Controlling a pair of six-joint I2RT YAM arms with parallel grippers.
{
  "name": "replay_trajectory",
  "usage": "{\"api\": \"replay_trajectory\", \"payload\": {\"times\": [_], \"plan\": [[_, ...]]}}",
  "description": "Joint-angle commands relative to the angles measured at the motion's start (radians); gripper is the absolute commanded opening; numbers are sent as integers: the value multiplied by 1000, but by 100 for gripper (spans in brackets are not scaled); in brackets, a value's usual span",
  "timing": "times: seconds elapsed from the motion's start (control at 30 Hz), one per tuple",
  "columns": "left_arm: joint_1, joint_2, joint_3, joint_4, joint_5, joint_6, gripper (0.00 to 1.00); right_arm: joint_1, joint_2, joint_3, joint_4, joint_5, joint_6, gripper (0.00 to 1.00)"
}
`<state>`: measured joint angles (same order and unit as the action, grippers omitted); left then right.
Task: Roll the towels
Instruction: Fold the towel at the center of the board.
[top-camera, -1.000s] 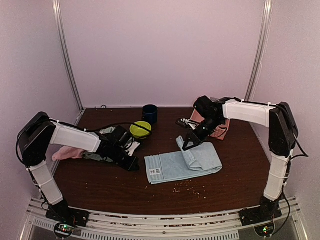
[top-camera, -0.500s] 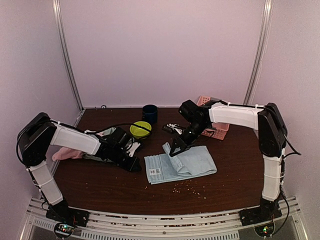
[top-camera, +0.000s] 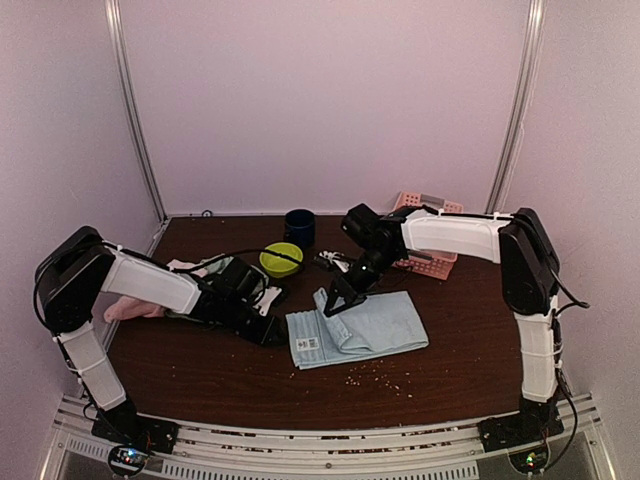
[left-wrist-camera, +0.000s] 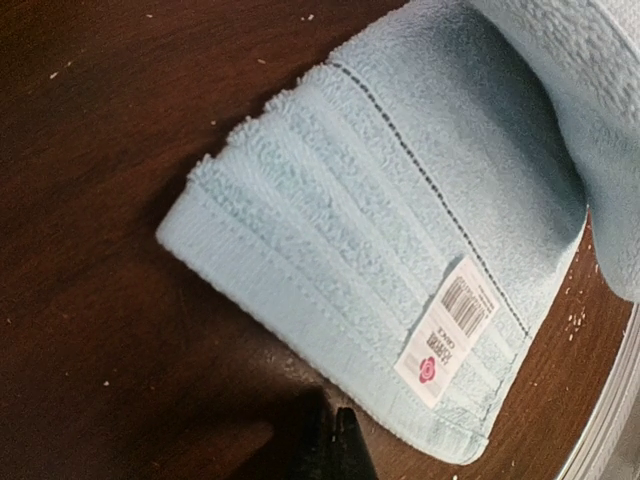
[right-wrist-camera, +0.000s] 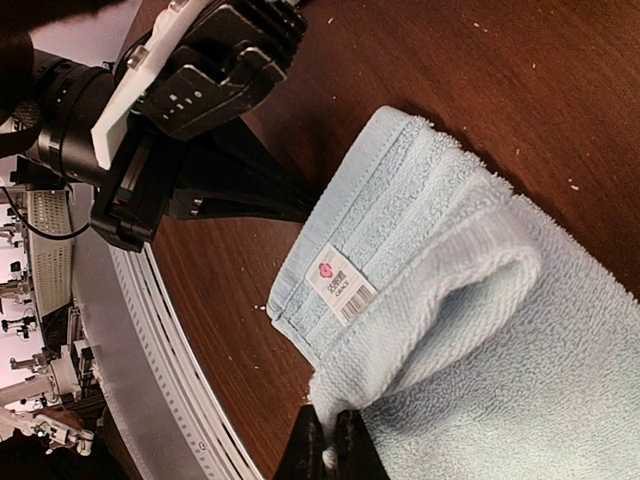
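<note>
The plain pale blue terry towel (top-camera: 385, 325) is laid at the centre of the dark wooden surface (top-camera: 200, 370). Its long axis runs from 9 to 3 o'clock, and its labelled hem is at the 9 o'clock end. A doubled-over fold on its 9 o'clock half is pinched in the clenched right end effector (top-camera: 337, 303), from which the uncovered hem lies toward 9 o'clock; the roll is judged barely begun. The left end effector (top-camera: 272, 333) is clenched on nothing, just beside the middle of that hem's edge; contact cannot be told. A lime-green bowl (top-camera: 281, 259) at 10 o'clock appears empty. The inside of a dark blue cup (top-camera: 299, 227) at 11 o'clock cannot be seen. A pink plastic lattice basket (top-camera: 432, 238) at 1 o'clock is partly hidden, its contents unclear. A pink towel (top-camera: 128, 308) is bunched at the 9 o'clock edge.
</note>
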<state>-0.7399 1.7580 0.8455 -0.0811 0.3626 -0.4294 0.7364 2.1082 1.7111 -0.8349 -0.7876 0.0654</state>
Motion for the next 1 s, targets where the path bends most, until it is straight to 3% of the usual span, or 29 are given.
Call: {"api": "replay_trajectory", "payload": {"times": [0.0, 0.97], "plan": [[-4, 12, -31, 92, 63, -25, 0, 35, 11, 38, 42, -5, 54, 0], [-4, 18, -82, 172, 73, -72, 0, 106, 97, 37, 194, -52, 266, 0]]}}
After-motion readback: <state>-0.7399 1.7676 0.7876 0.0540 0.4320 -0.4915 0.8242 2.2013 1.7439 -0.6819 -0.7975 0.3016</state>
